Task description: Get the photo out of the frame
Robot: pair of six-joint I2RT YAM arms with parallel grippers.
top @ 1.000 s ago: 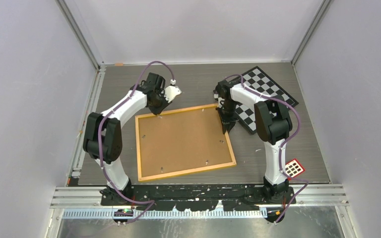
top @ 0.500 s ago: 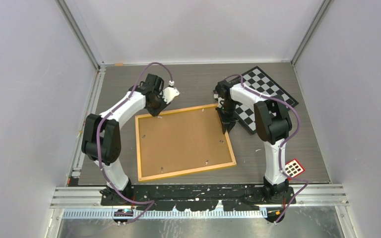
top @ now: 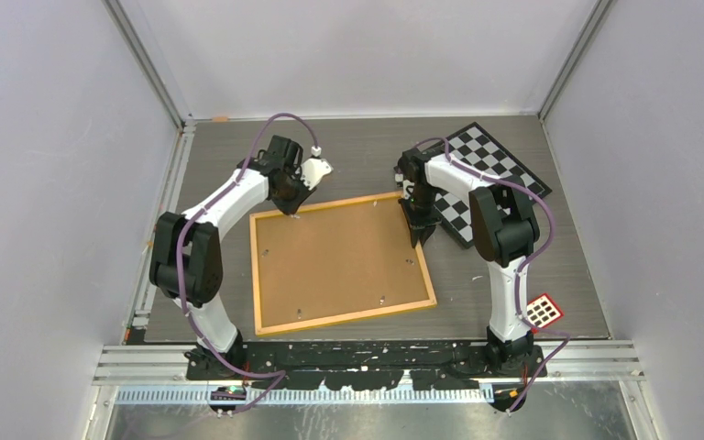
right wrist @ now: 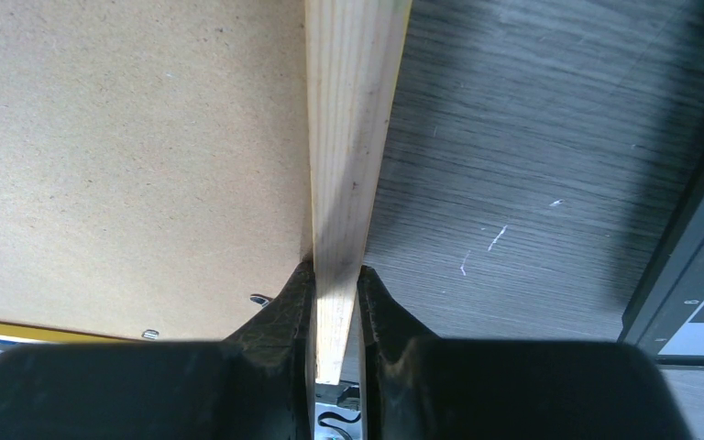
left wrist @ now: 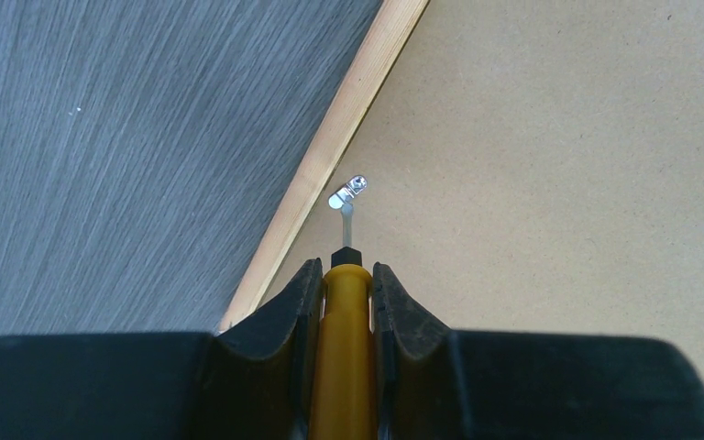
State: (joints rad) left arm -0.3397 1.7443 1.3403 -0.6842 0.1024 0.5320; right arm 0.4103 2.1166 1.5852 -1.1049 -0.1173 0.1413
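White links (top: 229, 197), black joints (top: 188, 255), purple cables (top: 280, 116); left pincer (left wrist: 344, 270) and right pincer (right wrist: 335, 272) black.

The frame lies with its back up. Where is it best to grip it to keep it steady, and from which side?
Probably by the frame at its thin wooden border on the right side, coming from above, one finger inside and one outside. The border is a narrow strip, while the backing board is flat and gives nothing to pinch. The right pincer is shut there.

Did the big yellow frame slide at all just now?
No. The frame sits at the same spot and angle beside the checkerboard.
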